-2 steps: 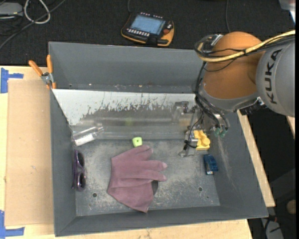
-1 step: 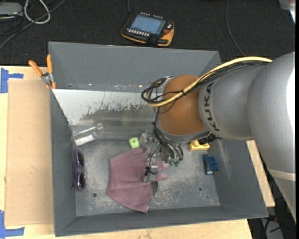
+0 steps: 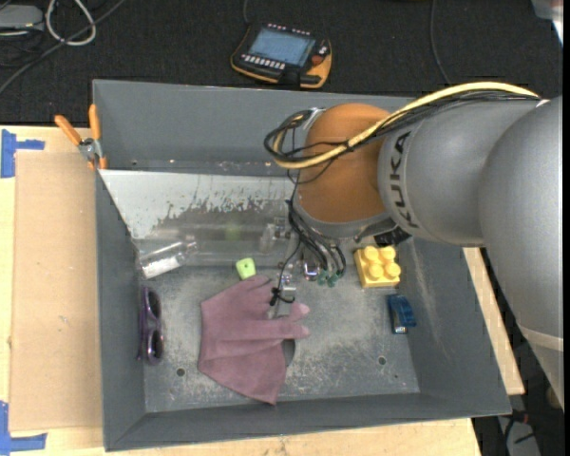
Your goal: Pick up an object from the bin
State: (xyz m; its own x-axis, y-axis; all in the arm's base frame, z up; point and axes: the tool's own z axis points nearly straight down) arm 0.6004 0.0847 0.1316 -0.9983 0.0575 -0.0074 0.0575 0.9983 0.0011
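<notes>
A mauve cloth [image 3: 242, 345] lies crumpled in the middle of the bin floor. My gripper [image 3: 283, 298] is down at the cloth's upper right corner, touching or just above the fabric, which is bunched up there. A small green cube [image 3: 245, 269] sits just left of the gripper, beyond the cloth's top edge. To the gripper's right, a yellow studded brick [image 3: 378, 266] rests just in front of the arm's orange cover.
A small blue block [image 3: 401, 313] lies right of the cloth. Purple sunglasses [image 3: 150, 324] lie along the left wall. A clear plastic bottle [image 3: 199, 245] lies on its side at the back. The arm covers the bin's back right.
</notes>
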